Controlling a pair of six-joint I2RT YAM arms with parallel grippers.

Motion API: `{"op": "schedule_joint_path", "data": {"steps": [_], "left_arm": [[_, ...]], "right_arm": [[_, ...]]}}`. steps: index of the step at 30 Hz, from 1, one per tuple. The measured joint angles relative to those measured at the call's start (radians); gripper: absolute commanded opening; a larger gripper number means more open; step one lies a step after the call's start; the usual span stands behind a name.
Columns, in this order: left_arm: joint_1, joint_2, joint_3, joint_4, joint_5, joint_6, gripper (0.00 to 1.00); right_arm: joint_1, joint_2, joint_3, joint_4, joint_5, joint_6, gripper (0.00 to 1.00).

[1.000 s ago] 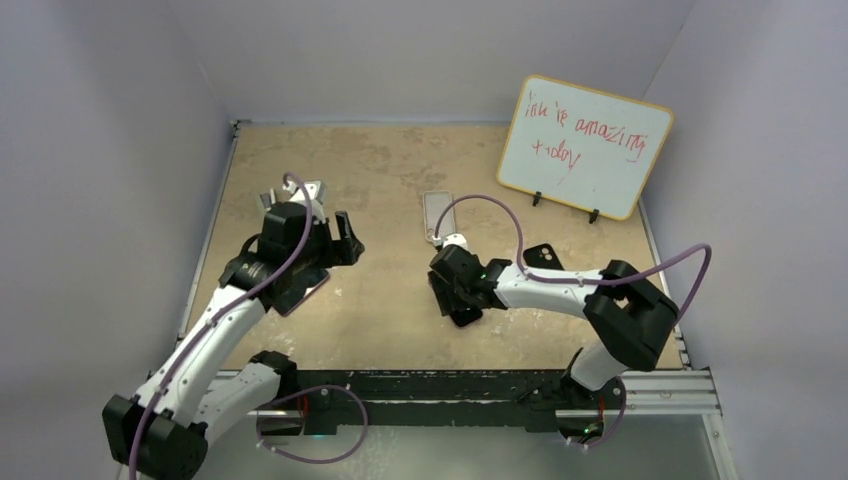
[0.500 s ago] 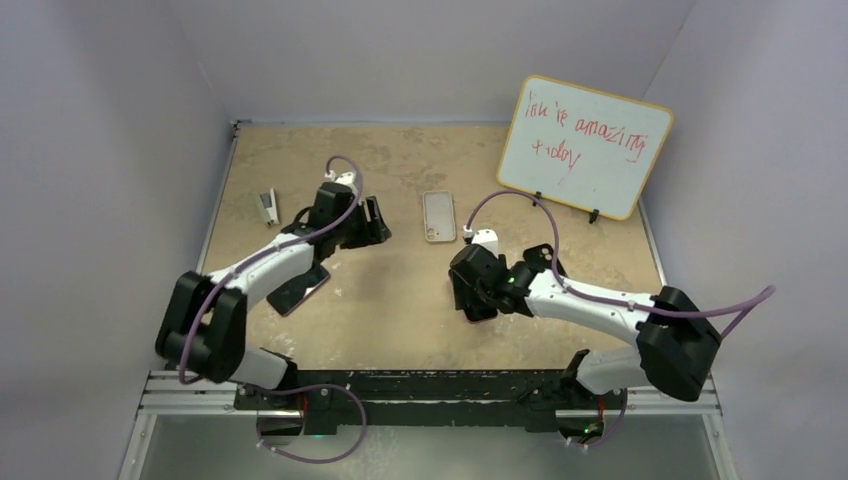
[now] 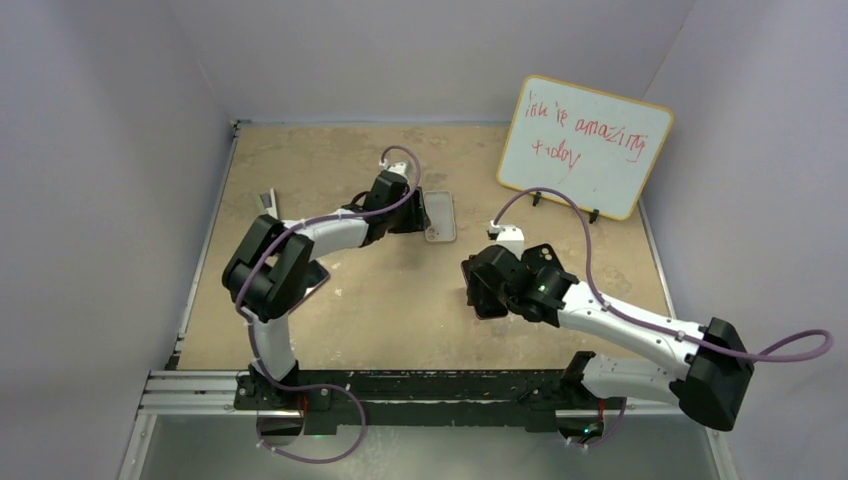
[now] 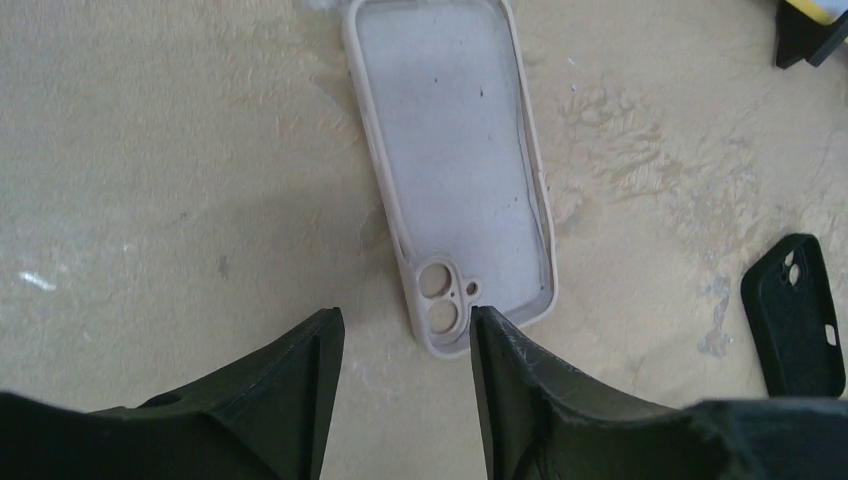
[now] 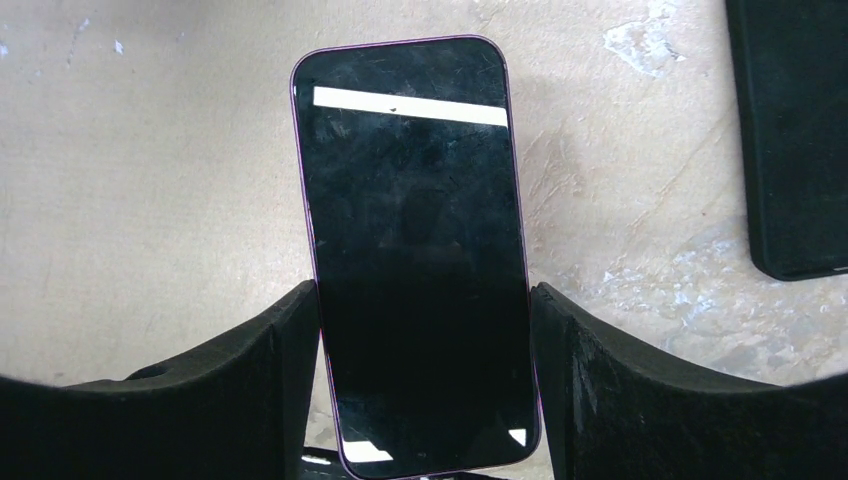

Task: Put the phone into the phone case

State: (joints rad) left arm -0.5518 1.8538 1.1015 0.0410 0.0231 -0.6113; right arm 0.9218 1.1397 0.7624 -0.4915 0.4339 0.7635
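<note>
Phone clamped in the right hand (image 5: 425, 295); phone case (image 4: 455, 170) lies ahead of the open left hand (image 4: 405, 320).

Tabletop (image 3: 390, 310): sandy and scuffed, probably enough friction to stop a light shell sliding. Left hand: fingers spread, nothing between them. The case lies flat, hollow side up, just ahead of the fingertips, camera-cutout end nearest. The right fingertip overlaps its near corner; contact cannot be told. Case looks light with a soft rim, likely to flex or skid under a push, so pin it by the long rims. Phone (image 5: 415, 250): sits between the right hand's fingers, long edges against the pads, glass toward the wrist. Judged stiff, dense, slick and breakable; those long edges look the safest hold. A black case (image 5: 790, 140) lies off that hand's right.
</note>
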Motion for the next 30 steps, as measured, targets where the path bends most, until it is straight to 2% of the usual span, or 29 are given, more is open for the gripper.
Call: {"op": "schedule_joint_path", "data": {"steps": [10, 18, 24, 30], "left_arm": [[-0.004, 0.174, 0.17, -0.045, -0.011, 0.002, 0.33], [-0.019, 0.174, 0.187, -0.119, -0.032, 0.02, 0.01], [-0.024, 0.15, 0.193, -0.198, -0.058, 0.033, 0.0], [-0.026, -0.024, 0.069, -0.312, -0.093, 0.027, 0.0]], "right_arm": [[0.0, -0.11, -0.021, -0.044, 0.027, 0.037, 0.43], [0.0, -0.119, -0.047, -0.041, 0.028, 0.039, 0.43], [0.0, -0.12, -0.047, -0.027, 0.019, 0.041, 0.41], [0.0, -0.122, -0.047, -0.018, 0.003, 0.066, 0.4]]}}
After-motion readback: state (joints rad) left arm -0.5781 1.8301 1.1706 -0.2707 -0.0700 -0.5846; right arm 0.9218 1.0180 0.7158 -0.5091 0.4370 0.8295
